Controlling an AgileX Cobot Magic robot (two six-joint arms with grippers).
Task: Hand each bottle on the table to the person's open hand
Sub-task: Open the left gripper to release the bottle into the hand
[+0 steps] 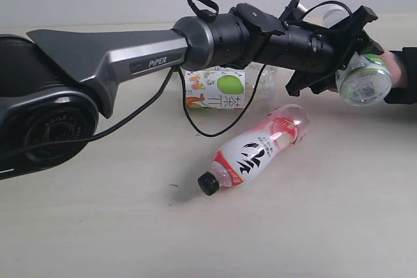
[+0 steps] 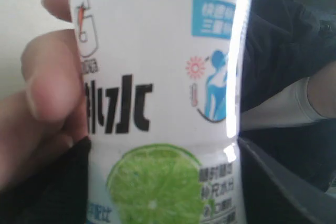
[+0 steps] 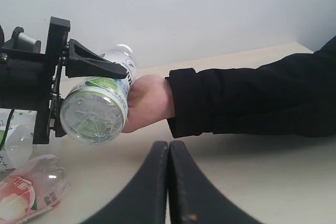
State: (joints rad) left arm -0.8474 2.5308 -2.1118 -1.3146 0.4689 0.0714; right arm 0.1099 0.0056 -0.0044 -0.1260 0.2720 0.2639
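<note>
– holding the lime bottle (image 1: 363,79), is that the left gripper (image 2: 163,187)?
– yes, its jaws pinch the bottle from both sides, off the table (image 1: 326,213), at the far right. the hand (image 3: 147,103) wraps the bottle's other side, thumb on the label.
– and the right gripper (image 3: 169,148)?
– fingers pressed together, gripping nothing, high over the table near the black sleeve (image 3: 252,98).
– other bottles?
– the red-label bottle (image 1: 257,151) lies on its side mid-table, and the green-fruit bottle (image 1: 218,92) lies behind the arm.
</note>
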